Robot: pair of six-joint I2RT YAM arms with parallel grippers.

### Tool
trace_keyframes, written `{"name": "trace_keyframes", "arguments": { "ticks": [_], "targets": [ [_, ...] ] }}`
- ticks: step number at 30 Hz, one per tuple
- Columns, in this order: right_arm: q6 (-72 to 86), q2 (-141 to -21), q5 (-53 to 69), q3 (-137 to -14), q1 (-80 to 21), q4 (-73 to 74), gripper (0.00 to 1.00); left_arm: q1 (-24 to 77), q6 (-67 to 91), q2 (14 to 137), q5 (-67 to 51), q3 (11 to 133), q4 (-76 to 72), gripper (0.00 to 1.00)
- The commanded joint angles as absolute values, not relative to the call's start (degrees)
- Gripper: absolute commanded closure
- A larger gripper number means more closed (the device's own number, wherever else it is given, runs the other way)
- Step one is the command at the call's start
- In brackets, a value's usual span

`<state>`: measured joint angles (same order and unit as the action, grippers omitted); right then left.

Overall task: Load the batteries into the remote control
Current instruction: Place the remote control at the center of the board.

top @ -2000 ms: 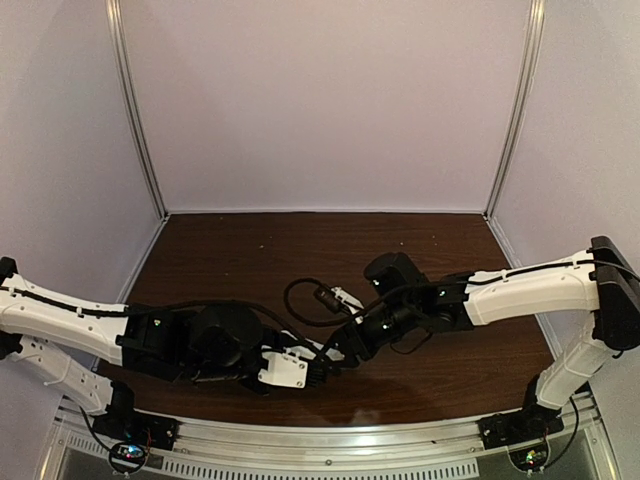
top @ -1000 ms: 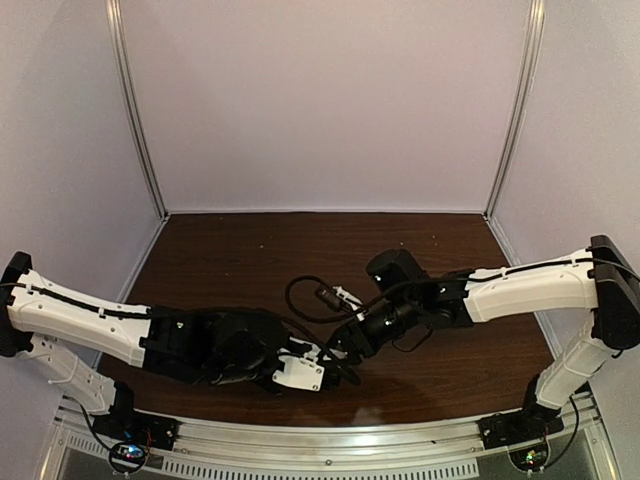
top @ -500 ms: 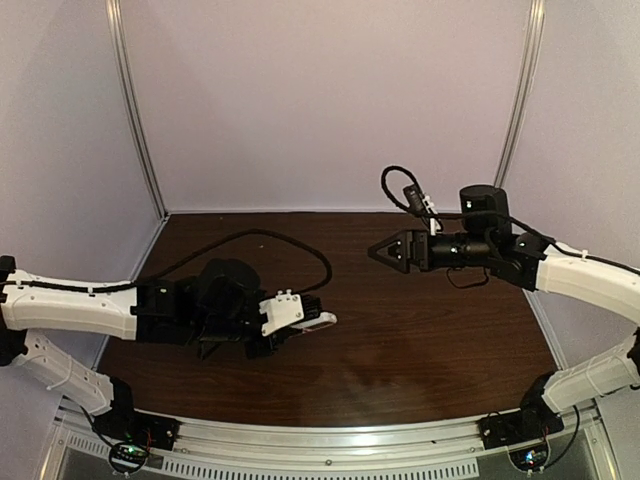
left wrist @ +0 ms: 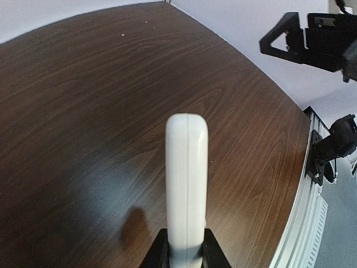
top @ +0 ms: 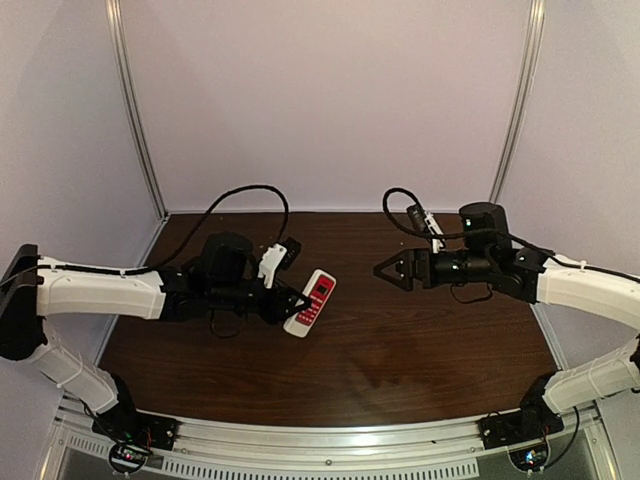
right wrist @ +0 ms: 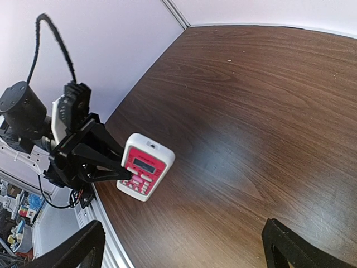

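Dark wooden table (glossy grain), pale lilac walls, metal corner posts.

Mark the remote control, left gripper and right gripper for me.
remote control (top: pixel 312 300): top view, on its red button panel.
left gripper (left wrist: pixel 186 254): left wrist view, midway between the fingers clamped on the remote control's long side.
right gripper (right wrist: pixel 184 226): right wrist view, open gap midway between its fingertips.

No legible text or labels.
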<state>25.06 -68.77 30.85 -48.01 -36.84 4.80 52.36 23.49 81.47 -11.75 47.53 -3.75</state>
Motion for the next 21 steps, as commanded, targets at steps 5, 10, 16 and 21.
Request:
{"name": "trace_keyframes", "arguments": {
  "ticks": [5,10,16,21],
  "targets": [
    [25.1,-68.3,31.0,-45.9,-36.5,2.9,0.0,49.5,38.1,89.4,-17.6,47.5,-14.5,1.0],
    [25.2,-68.5,31.2,-45.3,-36.6,2.4,0.0,48.2,38.7,94.1,-19.6,46.4,-18.9,1.0],
    [25.4,-69.1,31.6,-44.9,-36.6,1.9,0.0,47.3,40.6,98.7,-20.6,45.6,-23.6,1.0],
    [25.4,-69.6,31.9,-44.7,-36.6,1.5,0.0,47.0,40.7,101.3,-19.4,46.5,-23.0,1.0]
  ]
}}
